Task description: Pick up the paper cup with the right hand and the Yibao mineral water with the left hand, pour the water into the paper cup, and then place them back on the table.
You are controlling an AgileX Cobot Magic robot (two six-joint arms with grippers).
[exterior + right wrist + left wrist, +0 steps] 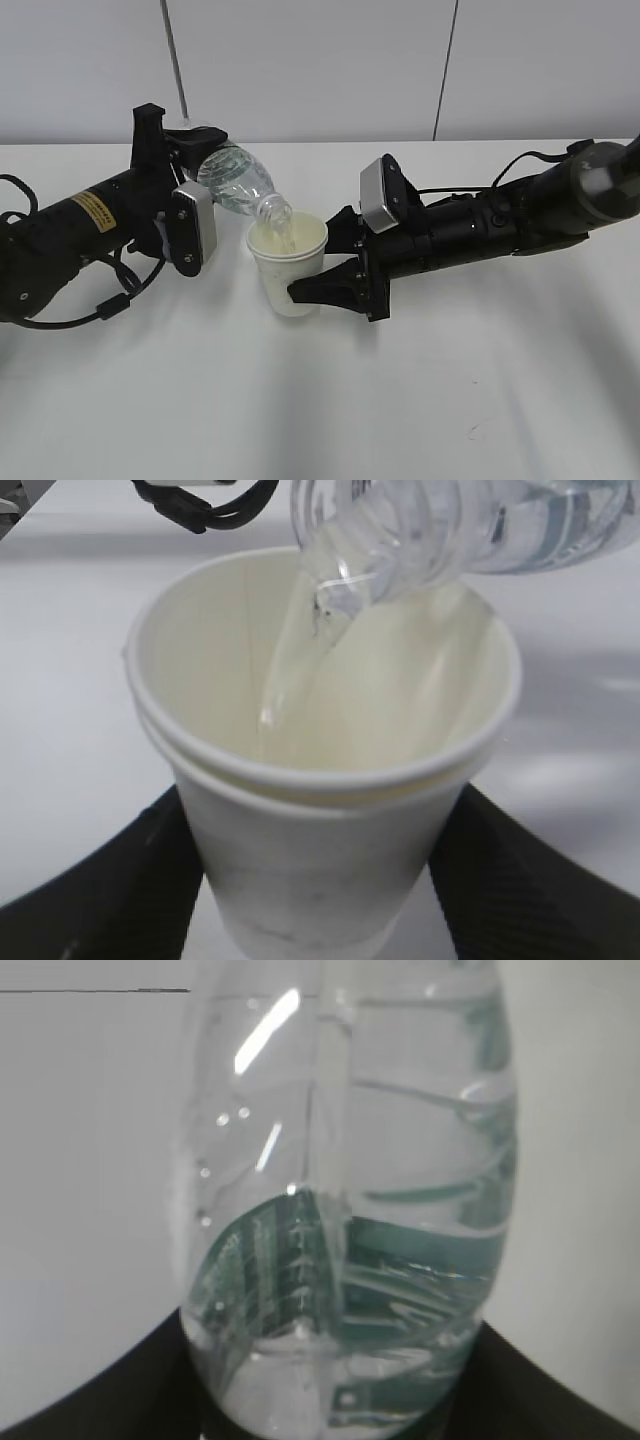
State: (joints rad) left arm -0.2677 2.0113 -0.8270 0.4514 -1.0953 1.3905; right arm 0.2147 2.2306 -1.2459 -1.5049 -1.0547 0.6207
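A: What is the room showing?

B: A plain white table [330,400] is filling the lower part, with a small dark scuff near its front right. Behind it a pale wall is rising, crossed by two thin seams or cords; I cannot tell which.

A: And the arms?

B: The left hand [185,215] is clenching the bottle [238,182], tilting its open mouth down over the cup [288,262]. Water is streaming into the cup. The right hand [330,265] is gripping the cup, one finger [325,288] pressing its lower side.

A: Is the cup resting on the table?

B: I cannot tell. It is sitting upright between both arms, near the table's middle. Shadows are lying softly under both arms.
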